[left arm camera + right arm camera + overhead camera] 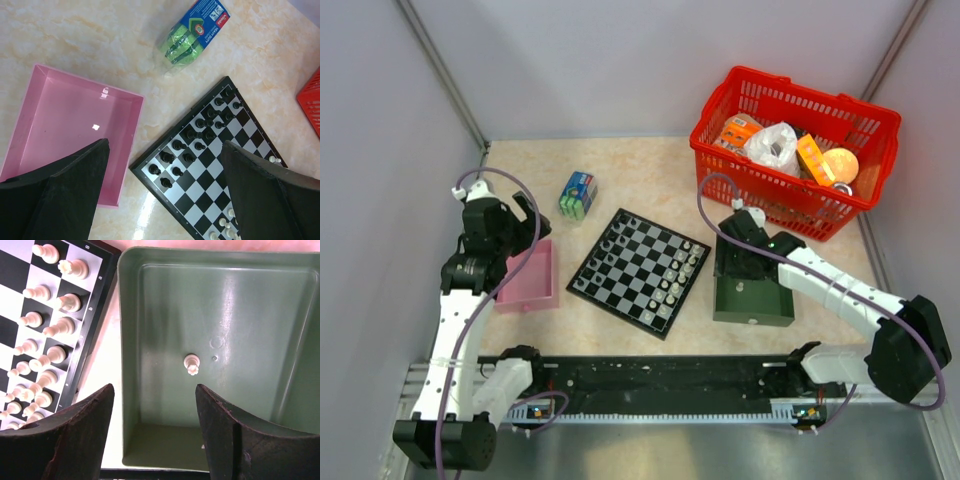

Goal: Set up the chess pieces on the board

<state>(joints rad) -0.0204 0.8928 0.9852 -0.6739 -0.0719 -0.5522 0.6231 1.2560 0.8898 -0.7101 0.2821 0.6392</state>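
Left of the board, my left gripper hangs apart and empty over the pink tray. Right of the board, my right gripper, also apart, hovers over the green tray; one pale piece stands just ahead, in line with its opening. Right arm nearer.
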